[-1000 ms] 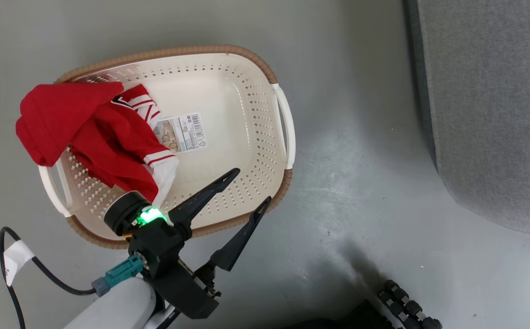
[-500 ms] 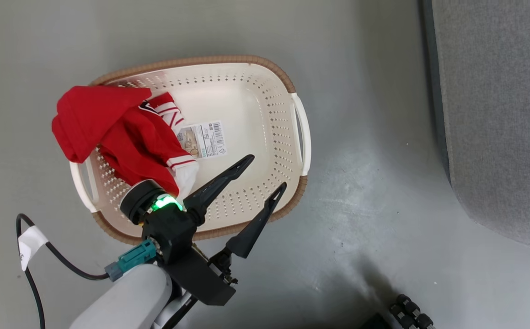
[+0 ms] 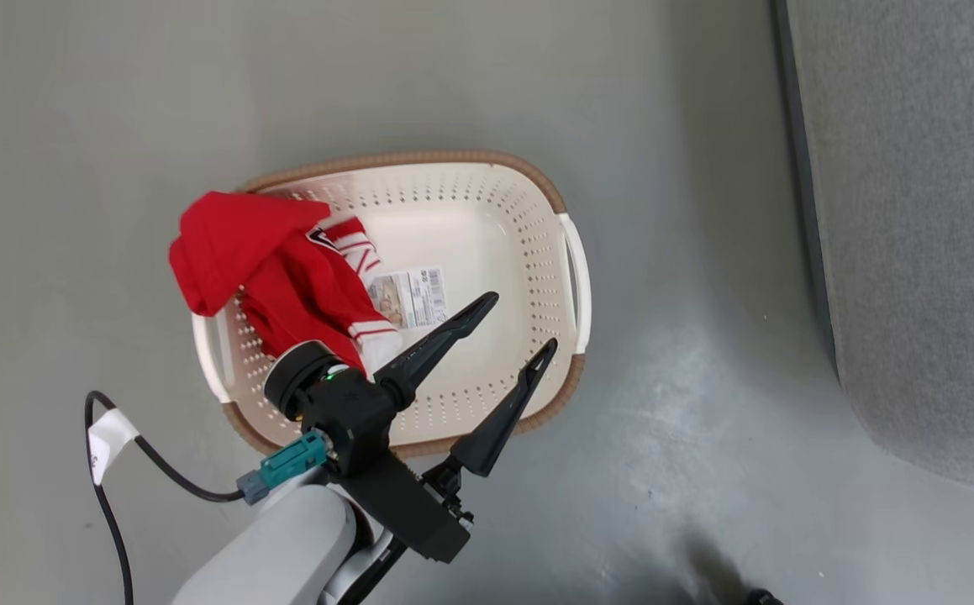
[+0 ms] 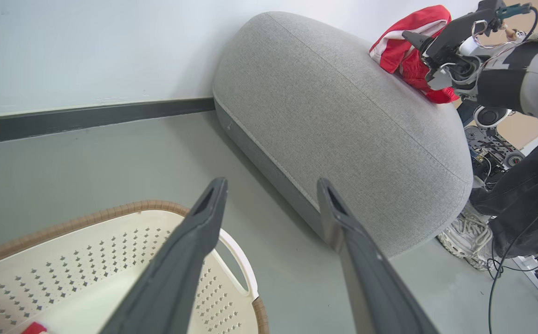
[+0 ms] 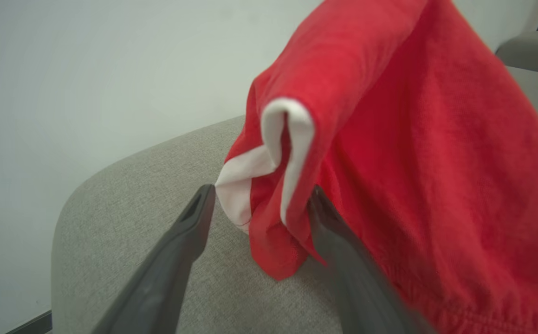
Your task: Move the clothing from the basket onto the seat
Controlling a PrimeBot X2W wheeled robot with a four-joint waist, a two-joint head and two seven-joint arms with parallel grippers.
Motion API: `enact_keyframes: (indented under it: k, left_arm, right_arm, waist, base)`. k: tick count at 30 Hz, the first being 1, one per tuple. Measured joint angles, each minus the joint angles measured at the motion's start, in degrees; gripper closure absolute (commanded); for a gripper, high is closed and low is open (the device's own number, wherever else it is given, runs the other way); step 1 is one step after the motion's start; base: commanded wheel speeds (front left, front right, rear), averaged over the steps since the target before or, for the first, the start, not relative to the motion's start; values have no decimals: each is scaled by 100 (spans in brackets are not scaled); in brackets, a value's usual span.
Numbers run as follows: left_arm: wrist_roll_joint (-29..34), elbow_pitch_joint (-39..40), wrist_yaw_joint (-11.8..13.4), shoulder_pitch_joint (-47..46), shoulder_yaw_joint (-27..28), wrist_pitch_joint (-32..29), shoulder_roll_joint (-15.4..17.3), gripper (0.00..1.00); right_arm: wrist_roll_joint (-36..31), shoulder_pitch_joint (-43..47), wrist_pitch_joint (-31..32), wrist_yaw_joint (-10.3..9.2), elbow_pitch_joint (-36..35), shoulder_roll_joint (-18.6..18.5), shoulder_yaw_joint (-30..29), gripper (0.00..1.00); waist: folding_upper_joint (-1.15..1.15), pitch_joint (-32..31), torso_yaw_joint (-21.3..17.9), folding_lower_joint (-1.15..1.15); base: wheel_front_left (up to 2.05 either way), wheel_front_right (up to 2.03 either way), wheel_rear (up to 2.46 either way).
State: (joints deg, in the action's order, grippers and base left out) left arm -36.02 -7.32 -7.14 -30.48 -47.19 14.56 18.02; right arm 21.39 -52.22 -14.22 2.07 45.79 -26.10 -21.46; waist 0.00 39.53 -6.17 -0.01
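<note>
A red piece of clothing (image 3: 285, 269) with white-striped trim lies in the left part of the cream perforated basket (image 3: 419, 157) and spills over its left rim. My left gripper (image 3: 523, 319) hangs open over the basket's near right side, holding nothing; the left wrist view has it (image 4: 270, 182) above the basket rim (image 4: 87, 218). Another red garment (image 4: 392, 46) rests on top of the grey seat (image 4: 343, 106), with my right gripper (image 4: 419, 41) at it. In the right wrist view my right gripper (image 5: 262, 189) is open, and red and white fabric (image 5: 389, 139) hangs between its fingers against the right one.
The basket stands on grey floor, with the seat (image 3: 923, 210) to its right across a strip of floor. A paper label (image 3: 409, 296) lies on the basket bottom. A black cable (image 3: 117, 496) trails by my left arm. A person's shoe (image 4: 466, 236) stands beside the seat.
The head camera has shifted, so the basket and left gripper sit further right and lower in the picture. The left gripper stays open over the basket. Its green wrist light has dimmed.
</note>
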Motion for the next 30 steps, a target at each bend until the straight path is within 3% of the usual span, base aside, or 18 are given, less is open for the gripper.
enact_keyframes:
  k: [5,15,30]
  left_arm:
    - [-34,-140,0,1,0,0,-104,0]
    - [-254,-592,0,74,152,0,-263,0]
    - [-326,-1419,1,471,1098,-1,-619,0]
  right_arm:
    - [-167,261,-4,127,94,265,260,0]
    - [-659,792,-5,130,-240,1088,826,0]
    - [-981,1452,-7,299,-794,1696,1425,0]
  waist:
    - [0,-278,107,0]
    - [0,-930,333,0]
    - [0,-1873,732,0]
  base:
    - [0,0,0]
    - [0,0,0]
    - [0,0,0]
